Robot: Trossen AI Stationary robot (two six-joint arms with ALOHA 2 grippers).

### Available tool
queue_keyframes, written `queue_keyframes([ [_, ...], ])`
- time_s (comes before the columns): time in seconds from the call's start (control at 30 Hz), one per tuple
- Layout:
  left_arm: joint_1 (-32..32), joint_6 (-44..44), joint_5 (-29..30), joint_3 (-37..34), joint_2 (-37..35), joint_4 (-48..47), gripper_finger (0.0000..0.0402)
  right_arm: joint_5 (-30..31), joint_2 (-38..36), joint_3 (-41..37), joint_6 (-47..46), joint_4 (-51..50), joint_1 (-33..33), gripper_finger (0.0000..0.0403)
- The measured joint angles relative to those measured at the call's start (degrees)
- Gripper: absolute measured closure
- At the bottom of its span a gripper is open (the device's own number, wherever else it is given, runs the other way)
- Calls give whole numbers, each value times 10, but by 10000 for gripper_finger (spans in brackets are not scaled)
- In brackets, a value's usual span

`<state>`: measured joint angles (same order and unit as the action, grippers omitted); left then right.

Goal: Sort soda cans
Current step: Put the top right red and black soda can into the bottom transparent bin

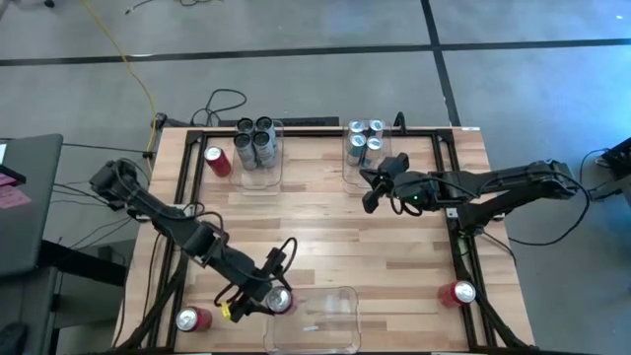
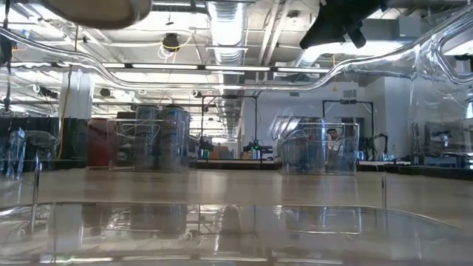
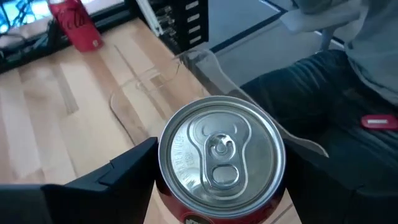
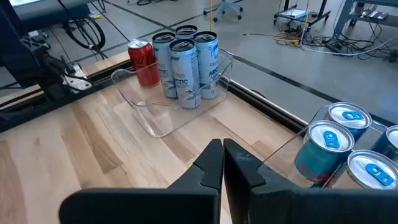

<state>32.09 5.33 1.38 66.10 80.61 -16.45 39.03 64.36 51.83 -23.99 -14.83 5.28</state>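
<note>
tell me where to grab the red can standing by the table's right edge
Grip the red can around its cylindrical side wall, mid-height, coming in level from the table's middle. It stands upright and alone, with nothing around it, so its round body suits fingers closing across it. The right gripper, now shut near the silver-and-blue cans, is nearer to it.

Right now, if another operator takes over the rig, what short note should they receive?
Left gripper: shut on a red can at the near bin's left edge.
Right gripper: shut, empty, near the far right bin.
Done: four dark cans in the far left bin, four blue-topped cans in the far right bin.
Left: three red cans stand loose on the table.
</note>
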Motion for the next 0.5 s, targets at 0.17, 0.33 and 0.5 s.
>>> queue_keyframes([
  [0.17,8,-29,38,-40,1,47,109,0,0,0,0,7,-2,371],
  [0.33,8,-66,59,-81,1,102,109,0,0,0,3,16,-6,371],
  [0.5,10,-94,72,-97,1,112,109,0,3,0,3,18,-13,371],
])
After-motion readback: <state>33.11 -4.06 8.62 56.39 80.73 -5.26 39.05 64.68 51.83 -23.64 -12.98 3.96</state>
